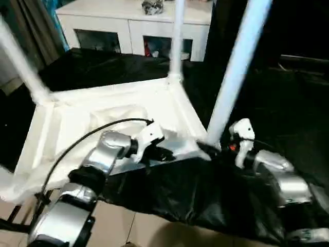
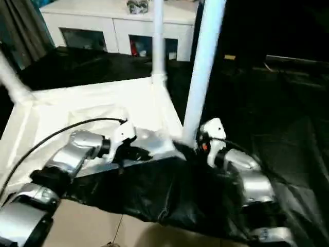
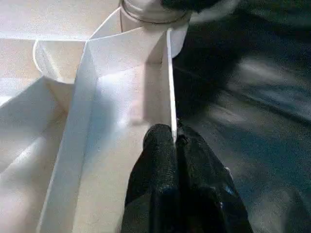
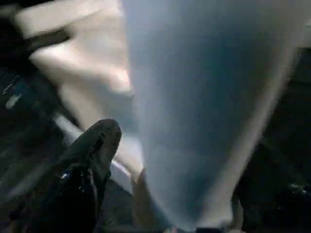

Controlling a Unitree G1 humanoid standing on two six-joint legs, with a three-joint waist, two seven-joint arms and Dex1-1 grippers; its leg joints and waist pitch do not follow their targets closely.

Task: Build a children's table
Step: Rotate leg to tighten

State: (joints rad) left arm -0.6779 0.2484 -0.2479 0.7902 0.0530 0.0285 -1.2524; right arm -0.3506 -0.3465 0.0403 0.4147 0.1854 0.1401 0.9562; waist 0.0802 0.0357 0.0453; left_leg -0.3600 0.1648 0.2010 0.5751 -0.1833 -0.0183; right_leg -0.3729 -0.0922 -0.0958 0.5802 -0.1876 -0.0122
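Observation:
The white tabletop (image 1: pixel 103 110) lies upside down on a black cloth, ribs facing up. My left gripper (image 1: pixel 164 153) is shut on its thin near rim (image 3: pixel 170 87), close to the near right corner socket (image 3: pixel 150 14). One white leg (image 1: pixel 177 41) stands in the far right corner. Another leg (image 1: pixel 20 67) rises at the far left corner. A third leg (image 1: pixel 234 77) leans up from the near right corner, and my right gripper (image 1: pixel 209 149) is shut around its base. In the right wrist view this leg (image 4: pixel 204 97) sits beside a black finger (image 4: pixel 95 150).
A white glass-doored cabinet (image 1: pixel 118 25) stands behind the work surface. Black cloth (image 1: pixel 180 195) covers the surface and hangs over its near edge. Pale floor tiles (image 1: pixel 118 226) show below. A black cable (image 1: pixel 92 131) arcs over my left forearm.

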